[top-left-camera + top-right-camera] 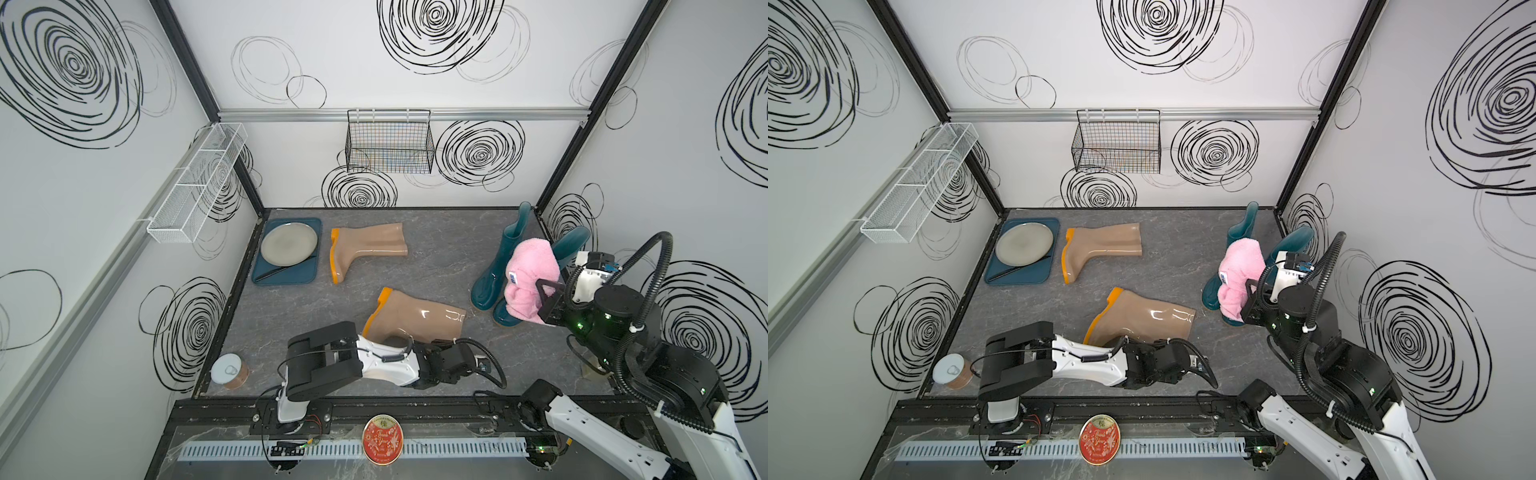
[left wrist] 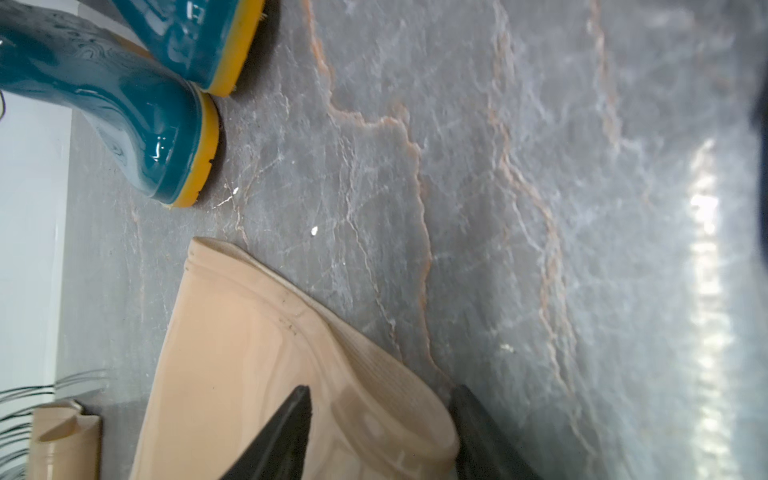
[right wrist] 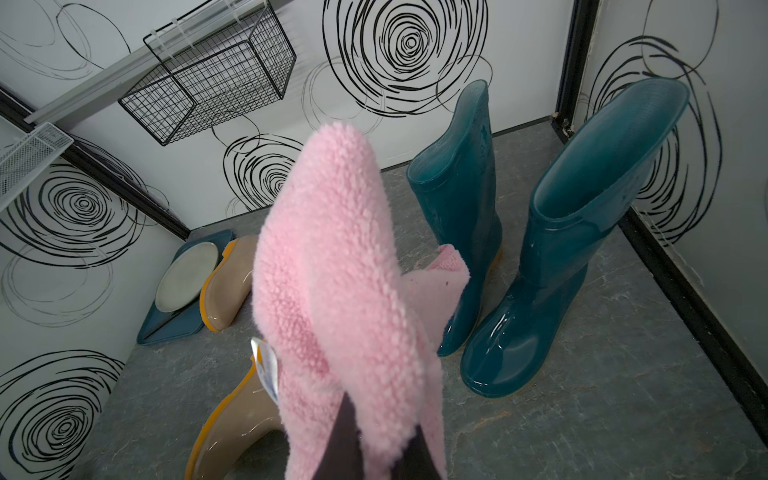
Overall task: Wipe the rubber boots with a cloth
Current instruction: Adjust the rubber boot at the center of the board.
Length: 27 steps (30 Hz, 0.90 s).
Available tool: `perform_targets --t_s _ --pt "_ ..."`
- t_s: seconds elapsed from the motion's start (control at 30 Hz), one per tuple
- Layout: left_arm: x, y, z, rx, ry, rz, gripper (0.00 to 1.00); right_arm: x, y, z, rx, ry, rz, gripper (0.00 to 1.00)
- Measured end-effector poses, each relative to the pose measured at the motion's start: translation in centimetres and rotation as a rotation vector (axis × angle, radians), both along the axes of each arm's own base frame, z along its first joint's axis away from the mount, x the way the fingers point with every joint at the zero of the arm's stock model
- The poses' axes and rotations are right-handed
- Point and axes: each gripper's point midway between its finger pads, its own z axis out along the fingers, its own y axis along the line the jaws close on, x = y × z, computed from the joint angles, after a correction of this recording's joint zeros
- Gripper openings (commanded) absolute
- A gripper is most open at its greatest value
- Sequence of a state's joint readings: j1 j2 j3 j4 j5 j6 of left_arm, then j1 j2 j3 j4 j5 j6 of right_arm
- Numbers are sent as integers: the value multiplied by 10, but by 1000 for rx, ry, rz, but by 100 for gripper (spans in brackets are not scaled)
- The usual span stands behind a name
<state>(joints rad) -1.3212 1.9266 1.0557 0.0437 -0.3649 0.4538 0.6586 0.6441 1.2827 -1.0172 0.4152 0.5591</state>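
Right now: grey marble-look tabletop (image 1: 449, 257), with pale and rust-coloured veins and a few white specks showing in the left wrist view. White walls on three sides carry black scribbled spirals, with black frame posts in the far corners. An aluminium rail (image 1: 291, 114) runs along the far wall and a black wire basket (image 1: 388, 141) hangs off it. White mesh shelf (image 1: 199, 183) is on the left wall.

Rubber boots: left teal boot (image 1: 486, 286) and right teal boot (image 1: 571, 245) stand upright side by side in the far right corner. Far tan boot (image 1: 365, 249) lies on its side just right of the blue tray (image 1: 307, 274), sole toward the tray. Near tan boot (image 1: 415, 318) lies on its side mid-table, shaft opening pointing right.

Left gripper (image 2: 382, 390) is low at the near tan boot's shaft, one finger over the rubber and the other at the shaft's edge by the table. Jaws are part-way apart; can't tell whether they pinch it.

Right gripper (image 3: 380, 446) is clamped on the pink cloth (image 1: 530, 270) and holds it off the table in front of the teal boots. The white tag (image 1: 512, 277) faces left. Cloth-to-boot contact can't be told.

Clutter:
- Grey plate (image 1: 289, 243) is on the tray, with a black utensil (image 1: 274, 272) along its near side.
- Pull-tab can (image 1: 228, 371) sits in the near left corner.
- Red round tin (image 1: 383, 438) is on the rig's front edge, over the white slotted duct (image 1: 457, 449).
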Motion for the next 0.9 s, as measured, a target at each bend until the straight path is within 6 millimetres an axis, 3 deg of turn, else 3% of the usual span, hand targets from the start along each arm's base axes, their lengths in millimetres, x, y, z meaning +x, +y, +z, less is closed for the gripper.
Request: perform_targets --t_s 0.03,0.43,0.57,0.73,0.9 --pt "2 1 -1 4 -4 7 35 0 0 0 0 -1 0 0" --pt "25 18 -6 82 -39 81 2 0 0 0 -1 0 -1 0" --pt "31 15 10 90 -67 103 0 0 -1 0 -1 -1 -2 0" --pt "52 11 71 31 -139 165 0 0 -1 0 -2 -2 -5 0" --pt "71 7 156 -107 -221 239 0 -1 -3 2 3 -11 -9 0"
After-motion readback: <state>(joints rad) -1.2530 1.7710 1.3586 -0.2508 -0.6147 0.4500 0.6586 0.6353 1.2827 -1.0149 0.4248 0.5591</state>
